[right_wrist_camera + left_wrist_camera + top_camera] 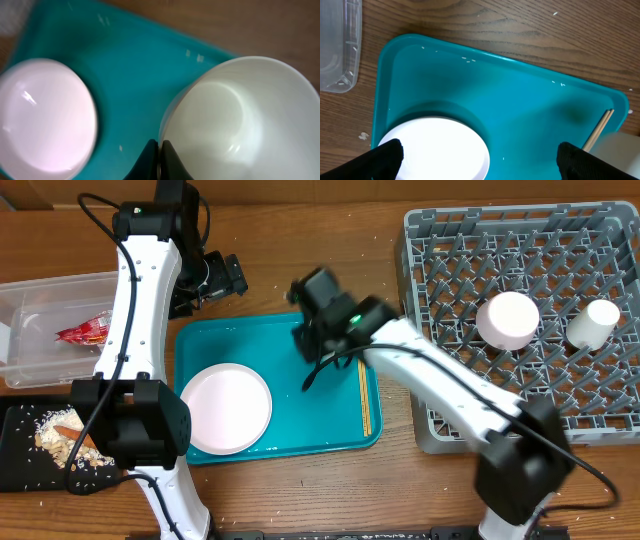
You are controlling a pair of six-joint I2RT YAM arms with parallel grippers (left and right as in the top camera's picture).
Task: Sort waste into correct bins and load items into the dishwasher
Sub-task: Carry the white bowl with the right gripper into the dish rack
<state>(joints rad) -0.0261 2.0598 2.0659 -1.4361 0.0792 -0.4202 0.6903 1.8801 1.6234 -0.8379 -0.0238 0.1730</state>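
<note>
Bowl pinched at rim by right claw over teal tray | left claw spread, empty | done: wrapper in tub, scraps in black tray, cup and what seems a second bowl in rack | remaining: plate, chopsticks

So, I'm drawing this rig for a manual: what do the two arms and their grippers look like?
The left arm and right arm both have smooth white tubular links, chunky black joints and thin black cables. A small green light glows near the right wrist. The left gripper's fingers and right gripper's fingers are matte black.
</note>
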